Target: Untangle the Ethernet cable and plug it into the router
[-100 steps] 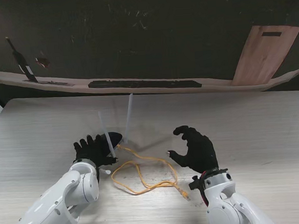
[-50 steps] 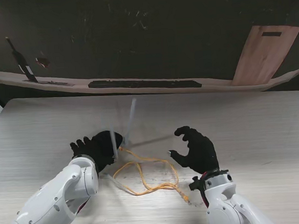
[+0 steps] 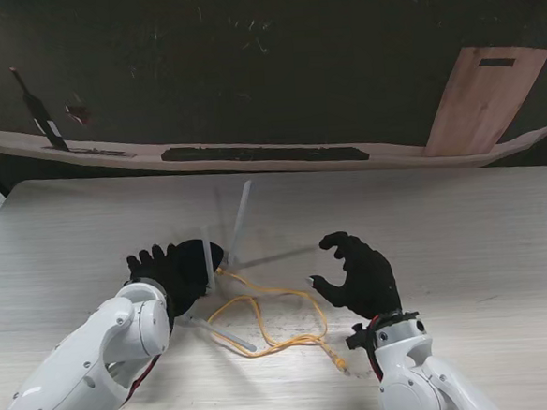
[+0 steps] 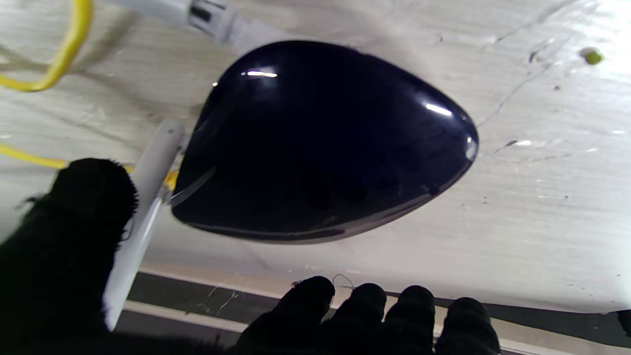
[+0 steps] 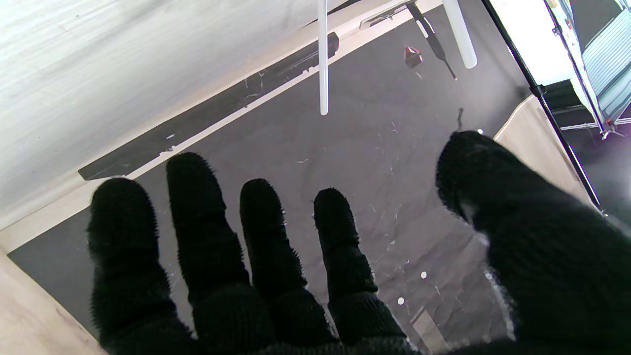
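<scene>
The black dome-shaped router (image 3: 211, 252) (image 4: 320, 143) sits on the pale table (image 3: 464, 239), with its white antennas (image 3: 241, 217) sticking out at different angles. My left hand (image 3: 166, 273) is cupped over the router, thumb (image 4: 64, 222) against one antenna (image 4: 148, 182). The yellow Ethernet cable (image 3: 292, 340) (image 4: 69, 44) runs from beside the router into a loose loop between my hands. Its free plug (image 3: 339, 358) lies just left of my right wrist. My right hand (image 3: 358, 274) hovers open to the right of the loop, fingers (image 5: 207, 236) curled and apart, holding nothing.
Past the table's far edge lies a dark floor with a long black strip (image 3: 265, 154), a wooden board (image 3: 487, 96) on the right and a black tool (image 3: 40, 113) on the left. One antenna (image 3: 222, 332) points low over the table toward me.
My left hand has risen slightly and turned the router; the antennas have swung, one now pointing low toward me. The cable loop and my right hand have barely moved.
</scene>
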You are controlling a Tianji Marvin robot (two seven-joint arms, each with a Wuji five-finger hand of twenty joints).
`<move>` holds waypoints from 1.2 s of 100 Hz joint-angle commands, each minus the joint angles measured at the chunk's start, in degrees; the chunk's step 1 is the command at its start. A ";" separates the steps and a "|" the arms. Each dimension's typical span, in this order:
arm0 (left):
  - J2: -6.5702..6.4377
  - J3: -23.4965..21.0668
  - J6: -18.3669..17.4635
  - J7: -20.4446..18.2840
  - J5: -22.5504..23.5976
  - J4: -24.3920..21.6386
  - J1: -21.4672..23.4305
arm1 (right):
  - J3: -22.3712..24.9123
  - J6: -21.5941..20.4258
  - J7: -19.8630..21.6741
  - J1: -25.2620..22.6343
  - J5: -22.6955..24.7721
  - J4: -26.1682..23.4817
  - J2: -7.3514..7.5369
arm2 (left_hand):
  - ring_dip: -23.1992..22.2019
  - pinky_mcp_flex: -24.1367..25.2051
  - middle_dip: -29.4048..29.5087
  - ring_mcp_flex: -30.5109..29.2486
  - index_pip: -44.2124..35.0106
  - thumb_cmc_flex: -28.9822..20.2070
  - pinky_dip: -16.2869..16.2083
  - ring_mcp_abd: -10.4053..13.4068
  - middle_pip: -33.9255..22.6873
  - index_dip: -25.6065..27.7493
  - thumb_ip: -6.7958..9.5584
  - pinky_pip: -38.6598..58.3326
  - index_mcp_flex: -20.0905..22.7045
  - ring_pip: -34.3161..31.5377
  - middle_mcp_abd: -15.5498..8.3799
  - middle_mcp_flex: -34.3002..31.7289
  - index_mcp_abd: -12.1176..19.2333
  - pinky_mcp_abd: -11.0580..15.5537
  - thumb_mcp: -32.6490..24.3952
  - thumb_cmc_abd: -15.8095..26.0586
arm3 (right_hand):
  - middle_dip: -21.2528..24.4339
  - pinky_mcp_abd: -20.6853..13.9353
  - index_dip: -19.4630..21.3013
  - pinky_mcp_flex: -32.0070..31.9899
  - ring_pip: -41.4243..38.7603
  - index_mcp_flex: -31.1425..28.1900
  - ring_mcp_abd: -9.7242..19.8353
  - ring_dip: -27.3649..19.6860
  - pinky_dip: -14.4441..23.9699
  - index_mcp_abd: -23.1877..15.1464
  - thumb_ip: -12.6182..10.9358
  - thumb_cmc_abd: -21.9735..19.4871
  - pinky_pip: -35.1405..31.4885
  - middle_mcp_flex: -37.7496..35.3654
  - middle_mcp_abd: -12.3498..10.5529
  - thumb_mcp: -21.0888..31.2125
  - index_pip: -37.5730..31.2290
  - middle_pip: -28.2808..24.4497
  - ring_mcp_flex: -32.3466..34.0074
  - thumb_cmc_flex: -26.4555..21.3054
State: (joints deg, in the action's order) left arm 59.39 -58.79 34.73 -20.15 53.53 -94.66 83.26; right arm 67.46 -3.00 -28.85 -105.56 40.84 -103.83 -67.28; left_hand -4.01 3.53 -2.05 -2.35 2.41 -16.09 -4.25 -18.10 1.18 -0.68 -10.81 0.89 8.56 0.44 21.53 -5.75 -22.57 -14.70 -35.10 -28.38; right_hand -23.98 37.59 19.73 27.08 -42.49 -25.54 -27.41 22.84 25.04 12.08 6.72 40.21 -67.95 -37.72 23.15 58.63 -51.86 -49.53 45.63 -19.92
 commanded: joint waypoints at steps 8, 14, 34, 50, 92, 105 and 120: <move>0.18 -3.59 -2.36 1.06 -0.21 -4.65 5.04 | 0.67 -1.31 0.56 -1.41 0.64 -0.68 0.05 | -1.74 0.00 1.47 2.65 0.72 -2.13 -2.57 0.42 1.12 -0.39 1.89 -0.94 -0.66 0.52 0.21 2.12 0.87 0.97 4.28 1.10 | 0.24 2.40 -0.11 -0.58 -0.39 0.54 -0.19 0.27 0.37 -0.80 0.03 -0.14 -0.69 1.11 1.02 -0.04 -0.44 -0.04 -0.07 0.20; 0.40 -5.68 -3.90 2.17 -0.19 -6.42 7.47 | 1.00 -1.66 0.57 -1.88 0.88 -0.87 0.12 | -2.64 0.07 1.47 2.44 0.73 -3.68 -4.69 0.27 1.12 -0.39 2.62 -0.39 -0.67 0.27 0.04 2.11 1.17 0.89 6.99 1.83 | 0.30 2.40 -0.14 -0.99 -0.19 0.70 -0.11 0.22 0.28 -0.93 0.20 0.35 -0.49 1.47 0.98 -0.57 -0.35 0.12 -0.48 0.29; 1.35 -12.31 -9.73 7.47 -1.88 -12.21 15.97 | 2.11 -4.26 1.15 -3.37 1.10 -1.55 0.36 | -9.01 0.88 -5.42 1.10 -2.04 -13.51 -14.39 -1.25 -2.17 6.29 6.61 2.20 2.55 -3.29 -2.53 -0.86 6.00 0.68 23.35 7.09 | 0.55 2.36 -0.21 -3.24 0.71 0.99 0.63 -0.02 -0.43 -1.37 0.52 1.10 0.72 2.82 0.75 -1.53 -0.19 0.80 -2.02 0.34; 1.91 -16.52 -16.72 10.87 -3.50 -16.44 22.15 | 3.12 -8.37 4.04 -4.51 -2.02 -2.61 0.48 | -10.07 0.42 -7.20 -0.50 -6.03 -19.40 -16.96 -2.55 -9.94 8.06 8.57 6.94 6.50 -8.10 -3.70 -3.90 8.22 -0.07 34.45 10.77 | 0.92 0.08 -0.49 -6.96 2.25 1.71 1.76 -0.36 -1.44 -2.12 0.50 1.37 3.03 4.61 0.85 -0.87 0.44 1.78 -4.97 -0.54; 2.92 -25.85 -37.12 16.23 -12.33 -22.13 33.85 | 5.98 -15.64 10.65 -9.11 -5.81 -6.12 1.37 | -10.03 0.64 -10.43 -1.24 -13.68 -20.51 -17.23 -1.75 -15.02 13.17 10.20 14.41 10.77 -10.68 -4.46 -5.74 8.22 -1.12 34.28 11.39 | 1.52 -2.81 -0.56 -10.09 4.72 0.34 4.71 -0.88 -1.13 -4.34 1.20 7.30 7.70 5.05 -1.91 0.61 0.37 3.14 -7.86 -2.02; 3.42 -27.63 -43.74 18.56 -15.96 -21.99 36.06 | 7.31 -18.63 12.29 -10.41 -7.09 -6.95 1.55 | -11.16 0.49 -10.90 -2.10 -17.79 -20.14 -18.18 -1.81 -15.74 17.09 9.96 18.01 11.24 -12.46 -4.48 -6.72 8.43 -1.61 33.94 10.99 | 1.59 -3.60 -0.42 -10.24 5.25 0.39 5.32 -0.97 -0.27 -4.78 1.84 9.81 9.08 4.77 -2.51 2.39 0.37 3.48 -8.03 -2.33; 3.63 -29.85 -50.16 18.73 -19.91 -21.65 38.05 | 8.86 -21.61 13.61 -12.06 -8.43 -8.06 1.65 | -12.67 0.50 -11.13 -5.22 -18.78 -20.36 -20.49 -2.77 -16.06 18.10 9.69 25.75 11.08 -14.24 -4.17 -9.03 8.17 -1.92 33.84 10.96 | 1.65 -4.27 -0.30 -10.39 5.73 1.37 6.03 -1.14 0.12 -5.11 2.22 11.53 10.14 5.04 -2.96 3.33 0.28 3.75 -8.04 -2.27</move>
State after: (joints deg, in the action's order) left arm 63.03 -87.93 -17.60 0.00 32.12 -115.76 119.84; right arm 76.00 -23.66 -15.72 -116.39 32.62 -110.75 -65.87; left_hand -15.72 3.57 -12.13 -6.19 -16.10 -35.66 -23.10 -20.68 -14.48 16.69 -2.19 23.86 19.28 -13.01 18.04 -13.64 -14.80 -16.18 -1.23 -17.81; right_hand -23.18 35.54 19.73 17.66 -37.06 -24.80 -23.61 22.38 24.52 8.91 7.26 49.53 -59.10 -33.29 22.45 60.62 -51.45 -46.70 38.35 -21.44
